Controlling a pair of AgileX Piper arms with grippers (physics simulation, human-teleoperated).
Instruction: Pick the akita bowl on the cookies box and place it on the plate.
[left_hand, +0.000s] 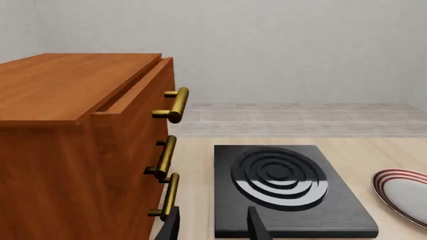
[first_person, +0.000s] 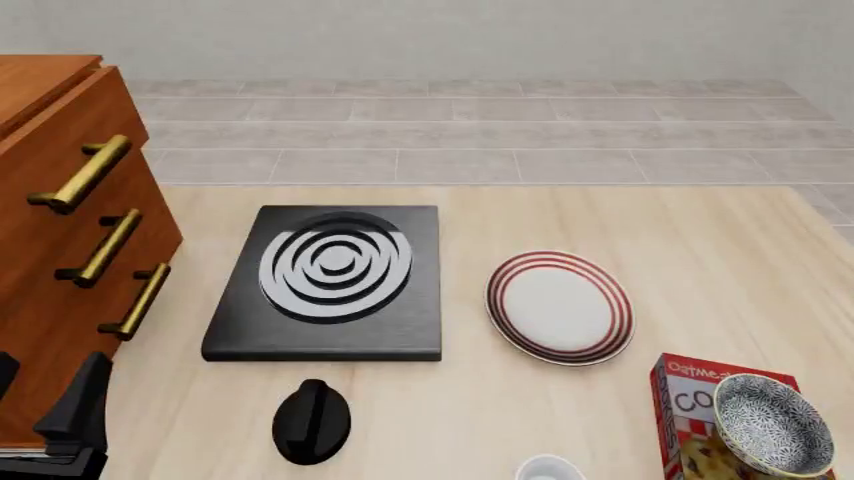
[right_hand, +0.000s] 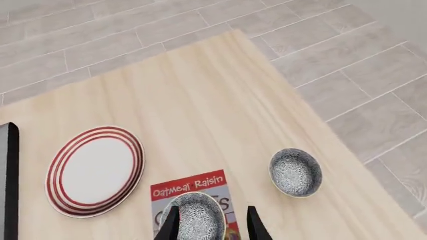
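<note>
The akita bowl (right_hand: 193, 216), speckled black and white inside, sits on the red cookies box (right_hand: 190, 186) near the table's front right; both also show in the front view, bowl (first_person: 771, 422) on box (first_person: 687, 405). The plate (first_person: 558, 305), white with red rings, lies on the table left of and beyond the box, and shows in the wrist views too (right_hand: 95, 170) (left_hand: 403, 195). My right gripper (right_hand: 212, 227) hangs open high above the bowl. My left gripper (left_hand: 213, 227) is open and holds nothing, low beside the cabinet and facing the stove.
A wooden cabinet (first_person: 67, 250) with brass handles fills the left side. The black stove (first_person: 331, 280) lies left of the plate. A black rounded object (first_person: 311, 422) and a small white round object (first_person: 547, 468) sit near the front edge. A second speckled bowl (right_hand: 295, 172) stands on the table by its right edge.
</note>
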